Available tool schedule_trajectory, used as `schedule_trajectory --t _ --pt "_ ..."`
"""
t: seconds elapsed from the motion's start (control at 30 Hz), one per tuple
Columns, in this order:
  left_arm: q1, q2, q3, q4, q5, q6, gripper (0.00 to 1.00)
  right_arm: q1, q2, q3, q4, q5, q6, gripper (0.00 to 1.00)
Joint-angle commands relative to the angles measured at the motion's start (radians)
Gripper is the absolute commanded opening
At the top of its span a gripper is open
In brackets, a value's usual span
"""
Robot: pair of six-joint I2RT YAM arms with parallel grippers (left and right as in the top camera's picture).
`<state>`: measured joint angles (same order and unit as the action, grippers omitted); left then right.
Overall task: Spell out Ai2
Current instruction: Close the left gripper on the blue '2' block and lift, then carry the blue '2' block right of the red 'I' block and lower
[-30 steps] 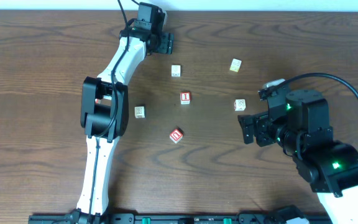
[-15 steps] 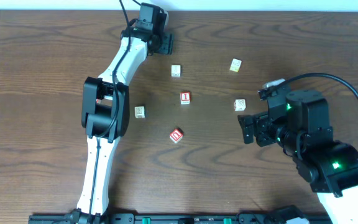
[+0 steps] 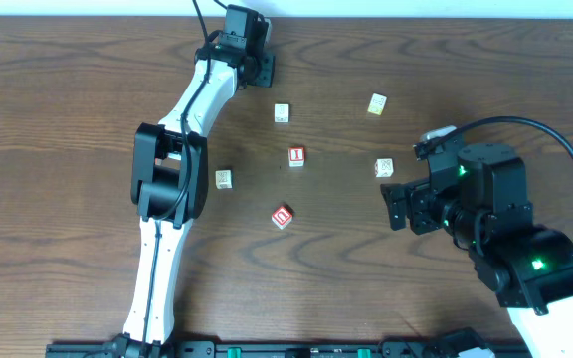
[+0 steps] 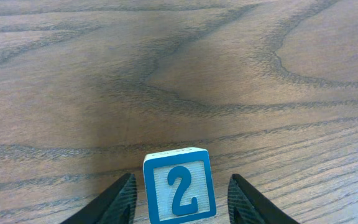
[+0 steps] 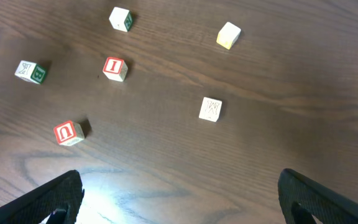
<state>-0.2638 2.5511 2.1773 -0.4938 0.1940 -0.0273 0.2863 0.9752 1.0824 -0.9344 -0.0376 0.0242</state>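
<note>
Your left gripper point(image 4: 180, 200) straddles the blue-and-white wooden cube marked 2 point(image 4: 179, 185) at the far side, jaws just clear of it. Your right gripper point(image 5: 179, 196) gapes wide.

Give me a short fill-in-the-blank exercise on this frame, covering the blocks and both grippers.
The number block sitting between the open fingers of the left gripper shows a blue ___.
The I block has its letter printed in ___.
The right gripper, spread wide above the table, holds ___.
Missing words: 2; red; nothing.
</note>
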Motion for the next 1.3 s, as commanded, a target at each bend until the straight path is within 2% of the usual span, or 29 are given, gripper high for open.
schedule_trajectory --t 0.0,0.37,0.93,1.1,1.27 --pt "0.000 0.013 0.002 -0.005 -0.019 -0.004 0.46 -0.005 -0.001 0.001 -0.001 -0.005 -0.014 0.99" --pt "0.000 0.013 0.002 -0.004 -0.022 -0.004 0.36 -0.005 -0.001 0.001 -0.001 -0.005 -0.014 0.99" --pt "0.000 0.012 0.045 0.006 -0.021 -0.033 0.32 -0.005 -0.001 0.001 -0.001 -0.005 -0.014 0.99" --pt "0.000 -0.003 0.143 -0.079 -0.021 -0.033 0.26 -0.005 -0.001 0.001 -0.001 -0.005 -0.014 0.99" --pt "-0.003 -0.005 0.246 -0.190 -0.016 -0.034 0.24 -0.005 -0.001 0.001 -0.001 -0.005 -0.014 0.99"
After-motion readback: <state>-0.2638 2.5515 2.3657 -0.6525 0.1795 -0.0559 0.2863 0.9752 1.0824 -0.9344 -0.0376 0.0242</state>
